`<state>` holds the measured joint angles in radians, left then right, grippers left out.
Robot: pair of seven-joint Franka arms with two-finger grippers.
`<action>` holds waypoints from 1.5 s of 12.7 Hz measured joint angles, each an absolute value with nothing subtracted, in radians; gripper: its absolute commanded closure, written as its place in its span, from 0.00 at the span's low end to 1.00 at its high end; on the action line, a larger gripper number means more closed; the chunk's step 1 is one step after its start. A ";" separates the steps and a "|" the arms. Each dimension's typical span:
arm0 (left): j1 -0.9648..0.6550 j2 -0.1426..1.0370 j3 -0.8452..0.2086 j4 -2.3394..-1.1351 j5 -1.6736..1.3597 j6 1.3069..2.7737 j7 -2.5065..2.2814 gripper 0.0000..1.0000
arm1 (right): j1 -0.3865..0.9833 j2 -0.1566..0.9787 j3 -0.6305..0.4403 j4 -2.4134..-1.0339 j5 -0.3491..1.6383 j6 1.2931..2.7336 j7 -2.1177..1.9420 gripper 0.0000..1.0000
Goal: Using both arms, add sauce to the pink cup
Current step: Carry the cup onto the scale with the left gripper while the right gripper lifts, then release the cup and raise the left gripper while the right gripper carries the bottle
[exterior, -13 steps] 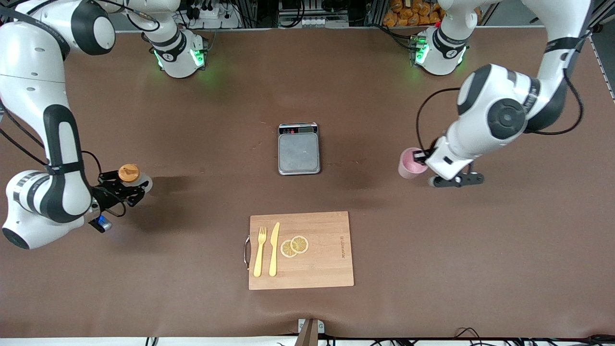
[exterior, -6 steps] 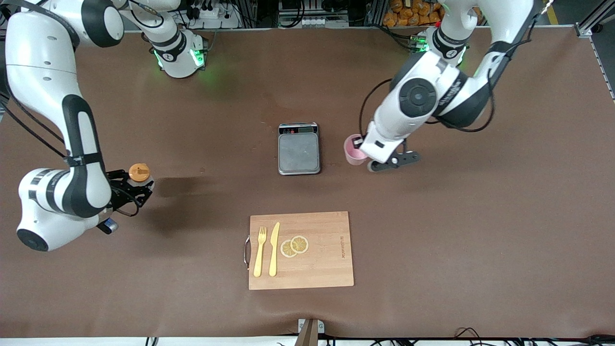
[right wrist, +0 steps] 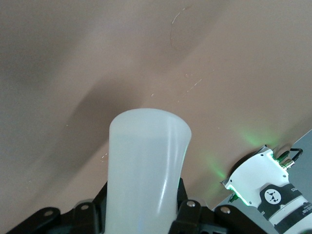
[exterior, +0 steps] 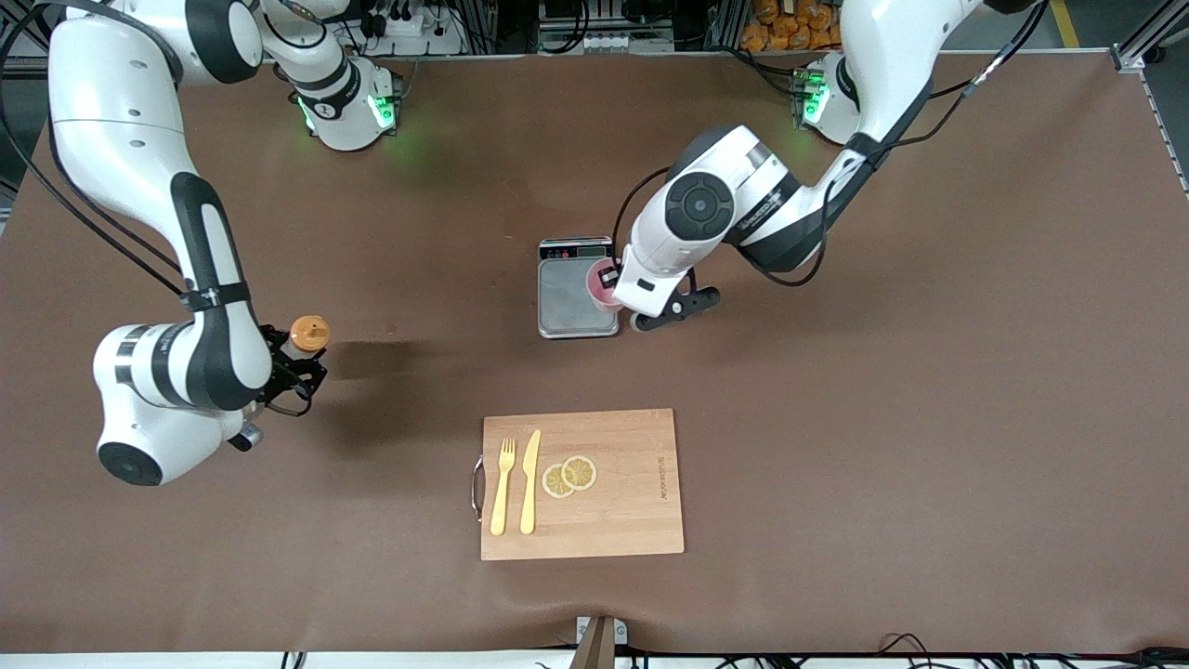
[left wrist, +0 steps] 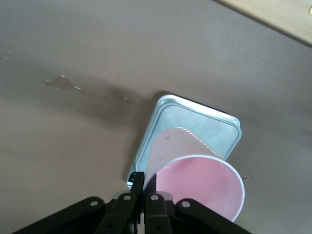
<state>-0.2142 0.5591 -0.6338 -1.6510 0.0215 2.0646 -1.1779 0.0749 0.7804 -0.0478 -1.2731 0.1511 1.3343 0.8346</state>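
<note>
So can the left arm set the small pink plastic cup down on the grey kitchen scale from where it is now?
Probably yes: the left gripper holds the pink cup right over the scale, whose platform looks bare.

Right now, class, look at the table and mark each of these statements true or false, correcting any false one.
1. The left hand is shut on the rim of the pink cup. True.
2. The pink cup hangs over the cutting board. False: it is over the scale.
3. The right hand holds the sauce bottle. True.
4. The bottle has a green cap. False: the cap is orange.
5. A fork and a knife lie on the cutting board. True.
</note>
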 measured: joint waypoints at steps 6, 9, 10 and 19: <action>-0.286 0.614 -0.619 -1.647 0.052 2.133 -1.208 1.00 | 0.148 0.779 -0.048 -1.273 0.151 1.335 0.966 0.48; -0.302 0.634 -0.615 -1.648 0.072 2.163 -1.237 1.00 | 0.178 0.776 -0.048 -1.273 0.150 1.335 1.029 0.49; -0.307 0.643 -0.615 -1.648 0.082 2.174 -1.240 1.00 | 0.193 0.776 -0.048 -1.273 0.150 1.336 1.056 0.49; -0.318 0.691 -0.611 -1.647 0.136 2.227 -1.298 0.00 | 0.293 0.776 -0.047 -1.275 0.150 1.357 1.250 0.49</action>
